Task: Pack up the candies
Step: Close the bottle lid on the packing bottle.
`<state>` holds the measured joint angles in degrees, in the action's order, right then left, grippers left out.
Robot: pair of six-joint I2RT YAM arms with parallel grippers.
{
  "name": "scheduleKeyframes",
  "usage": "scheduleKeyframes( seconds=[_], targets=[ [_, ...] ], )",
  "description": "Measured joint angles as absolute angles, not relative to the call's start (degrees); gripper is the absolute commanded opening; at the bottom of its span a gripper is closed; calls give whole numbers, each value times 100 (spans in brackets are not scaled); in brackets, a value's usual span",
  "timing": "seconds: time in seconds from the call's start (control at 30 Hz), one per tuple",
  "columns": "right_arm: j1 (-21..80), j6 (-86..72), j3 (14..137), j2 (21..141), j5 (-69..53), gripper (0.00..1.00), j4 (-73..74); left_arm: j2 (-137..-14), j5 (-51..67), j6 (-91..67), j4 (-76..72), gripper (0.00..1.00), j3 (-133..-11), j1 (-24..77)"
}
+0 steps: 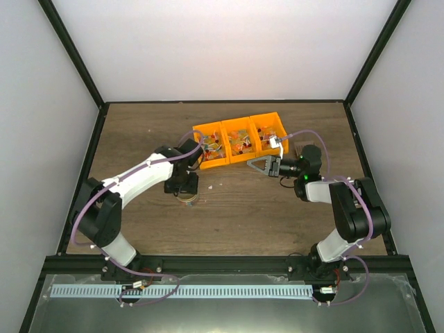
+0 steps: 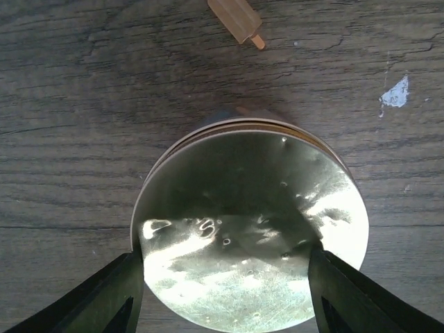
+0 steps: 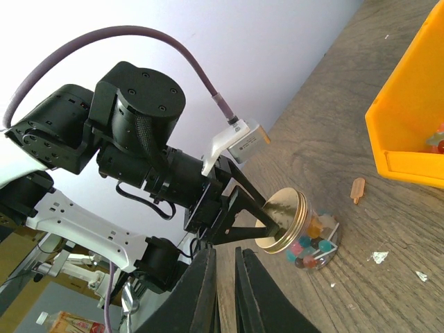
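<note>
A small clear jar (image 1: 189,200) stands on the wooden table with its round gold lid (image 2: 250,229) on top. Candies (image 3: 313,244), tiny and in mixed colours, fill the jar. More candies (image 1: 239,143) lie in the three orange bins (image 1: 208,129) behind it. My left gripper (image 2: 225,267) is shut on the lid, one finger (image 2: 128,281) on each side of its rim; it also shows in the right wrist view (image 3: 274,223). My right gripper (image 3: 223,258) hovers empty, its jaws almost together, near the front of the right bin (image 1: 260,165).
A small tan piece (image 2: 236,19) lies on the table just beyond the jar. Bits of white paper (image 2: 395,94) lie nearby. A brownish object (image 1: 309,149) sits right of the bins. Black frame posts and white walls surround the table.
</note>
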<state>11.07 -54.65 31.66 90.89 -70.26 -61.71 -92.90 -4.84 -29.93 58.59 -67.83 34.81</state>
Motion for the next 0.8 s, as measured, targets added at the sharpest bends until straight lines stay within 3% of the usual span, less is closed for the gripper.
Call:
scheduleKeyframes(
  seconds=[0.8],
  targets=[
    [1107,-5470,3166,9113,-7028,11,-6176,-9358,-482,-2965,5824,67,-7043,3483]
  ],
)
